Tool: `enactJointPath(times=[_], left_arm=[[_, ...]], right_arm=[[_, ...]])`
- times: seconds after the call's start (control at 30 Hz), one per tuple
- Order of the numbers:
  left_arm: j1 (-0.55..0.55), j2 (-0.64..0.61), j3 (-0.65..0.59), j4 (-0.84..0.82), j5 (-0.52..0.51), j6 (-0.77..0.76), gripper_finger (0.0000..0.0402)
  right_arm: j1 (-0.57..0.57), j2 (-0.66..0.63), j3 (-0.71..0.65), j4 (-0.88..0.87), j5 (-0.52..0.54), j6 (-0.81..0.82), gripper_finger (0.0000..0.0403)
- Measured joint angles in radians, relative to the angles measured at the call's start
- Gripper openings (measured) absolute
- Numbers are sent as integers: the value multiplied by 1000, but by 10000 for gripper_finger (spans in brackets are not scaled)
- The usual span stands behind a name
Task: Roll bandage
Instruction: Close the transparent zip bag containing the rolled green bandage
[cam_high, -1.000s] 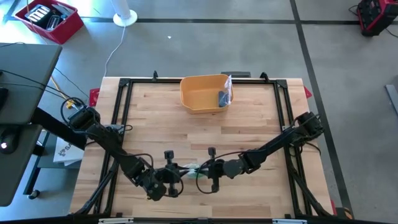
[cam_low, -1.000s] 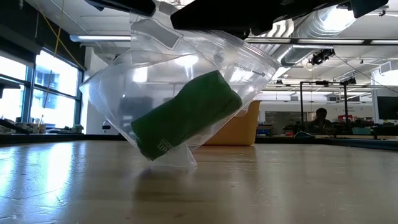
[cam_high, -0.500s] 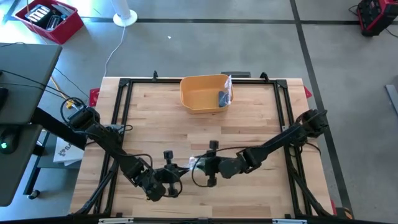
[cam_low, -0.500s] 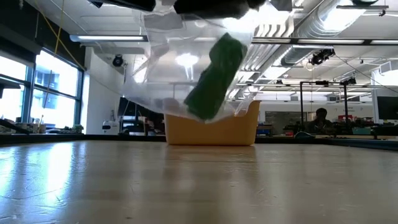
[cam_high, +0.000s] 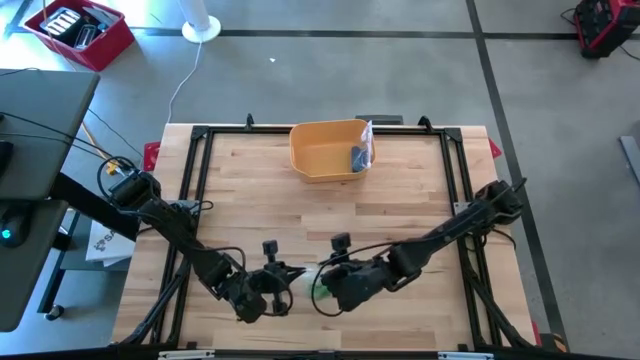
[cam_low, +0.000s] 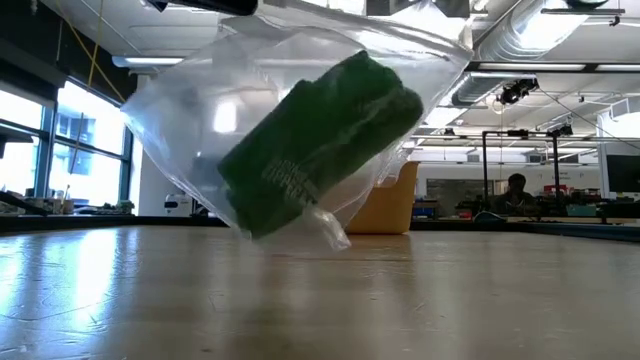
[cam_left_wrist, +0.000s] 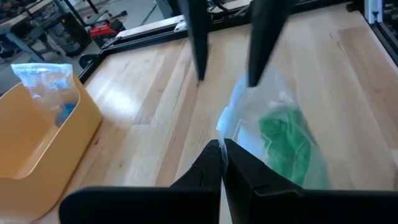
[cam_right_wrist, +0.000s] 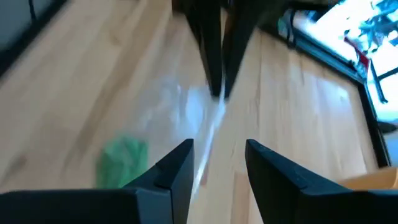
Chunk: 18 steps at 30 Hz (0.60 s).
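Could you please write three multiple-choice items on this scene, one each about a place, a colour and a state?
1. Where is the yellow bin? A near the table's far edge; B at its near edge; C on the floor.
2. What colour is the bandage roll in the clear bag? A blue; B green; C red.
3. How is the left gripper? A open wide; B out of view; C shut on the bag's edge.

Answers: 1 A, the high view shows it there. 2 B, plainly green. 3 C, its fingers pinch the plastic.
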Motion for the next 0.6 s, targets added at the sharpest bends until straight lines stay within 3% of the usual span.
enactJointPath(times=[0.37,0.6], left_arm=[[8,1,0,-6,3,-23,0],[8,2,0,-2,-2,-23,0]], right_arm=[[-23,74,1,190,-2,-27,129],[-43,87,0,181,29,25,59]])
